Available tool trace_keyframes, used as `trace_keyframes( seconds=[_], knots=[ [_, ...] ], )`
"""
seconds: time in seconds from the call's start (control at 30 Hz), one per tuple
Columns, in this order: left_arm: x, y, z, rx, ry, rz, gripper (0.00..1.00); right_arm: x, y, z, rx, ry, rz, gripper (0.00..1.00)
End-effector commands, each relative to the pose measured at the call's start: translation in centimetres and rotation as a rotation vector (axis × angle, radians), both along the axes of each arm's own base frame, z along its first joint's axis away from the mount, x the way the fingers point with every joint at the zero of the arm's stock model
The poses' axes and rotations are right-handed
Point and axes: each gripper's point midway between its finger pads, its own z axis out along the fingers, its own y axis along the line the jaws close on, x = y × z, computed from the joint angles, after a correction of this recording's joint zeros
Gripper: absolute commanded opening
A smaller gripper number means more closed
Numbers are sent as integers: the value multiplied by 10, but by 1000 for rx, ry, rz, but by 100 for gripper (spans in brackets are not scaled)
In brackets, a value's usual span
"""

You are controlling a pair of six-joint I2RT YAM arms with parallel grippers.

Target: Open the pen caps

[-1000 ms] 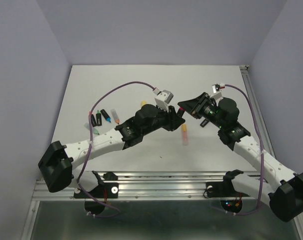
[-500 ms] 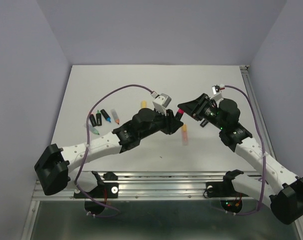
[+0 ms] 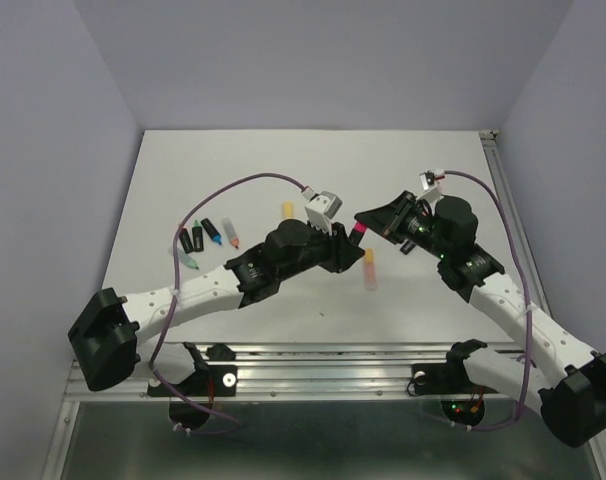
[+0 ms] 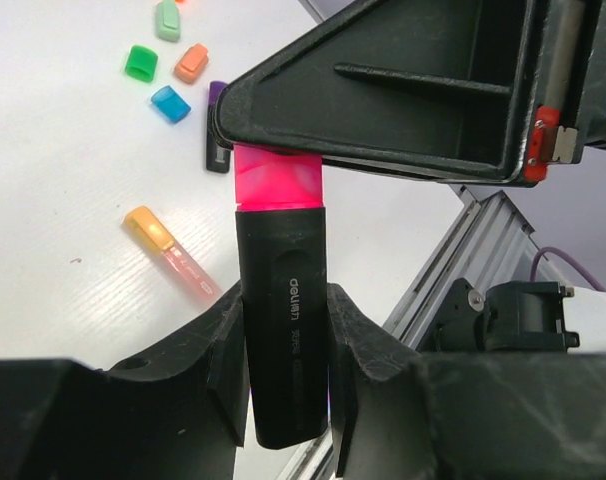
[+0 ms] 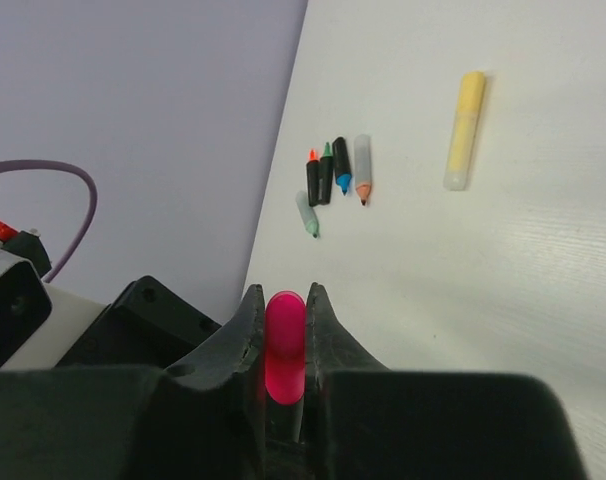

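Note:
A black highlighter body [image 4: 281, 300] stands between my left gripper's [image 4: 285, 345] jaws, which are shut on it. Its pink cap [image 4: 278, 180] sits against the body's top end, and its upper part is hidden under my right gripper [image 5: 284, 292]. In the right wrist view, that gripper is shut on the pink cap [image 5: 284, 345]. From above, the pink cap [image 3: 357, 231] shows between the two grippers over the middle of the table. Several loose pen caps lie on the table: mint [image 4: 167, 18], green [image 4: 141, 62], orange [image 4: 192, 62] and blue.
A pastel pink pen with a yellow-orange cap [image 4: 148, 227] lies on the table [image 3: 283, 160] below the grippers. Several uncapped pens [image 3: 208, 238] lie in a row at the left. A yellow pen [image 3: 286, 209] lies behind the left arm. The metal rail [image 3: 313, 365] runs along the near edge.
The left arm has drawn back a little to the left with the black body. More of the pink cap now shows between the two grippers.

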Motion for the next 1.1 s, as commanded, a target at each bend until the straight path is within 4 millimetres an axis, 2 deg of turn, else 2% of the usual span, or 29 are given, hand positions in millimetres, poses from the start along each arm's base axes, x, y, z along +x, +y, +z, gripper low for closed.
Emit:
trace_keyframes(
  seconds=[0.0,0.03,0.17,0.3,0.33,0.37,0.4,0.47,0.5,0.53,0.6,0.77,0.8,0.83,0.9,1.07],
  knots=[
    [9,-1,14,-24,-10,49,0,9,-5,6,-83,-15,-33,1],
    [11,-3,9,-12,-3,51,0,8,-7,-3,-107,15,-36,1],
    [8,-9,-1,15,33,38,0,15,-11,-17,-151,44,-67,1],
    [-12,-13,-14,62,22,26,0,41,-35,-26,-237,50,-239,1],
    [-20,-13,-13,58,19,24,0,49,-44,-18,-253,33,-296,1],
    [-24,-13,-16,53,33,15,0,52,-49,-18,-271,36,-322,1],
    [-30,-10,-27,63,54,8,0,57,-55,-15,-278,28,-360,1],
    [-43,-11,-29,36,71,-29,0,64,-60,1,-261,-5,-391,1],
    [-49,-7,-40,46,91,-31,0,67,-64,5,-266,-18,-408,1],
    [-54,-6,-37,27,93,-44,0,75,-70,12,-281,-28,-444,1],
    [-64,-2,-50,30,124,-50,0,84,-76,14,-296,-35,-472,1],
    [-91,8,-51,-32,158,-123,0,104,-88,12,-327,-37,-518,1],
    [-99,10,-56,-35,172,-147,0,107,-91,12,-325,-35,-533,1],
    [-102,11,-50,-55,171,-157,0,111,-97,13,-327,-42,-546,1],
    [-110,13,-54,-61,190,-175,0,118,-104,13,-329,-42,-572,1],
    [-117,16,-58,-69,194,-191,0,115,-97,22,-318,-95,-502,1]
  ],
)
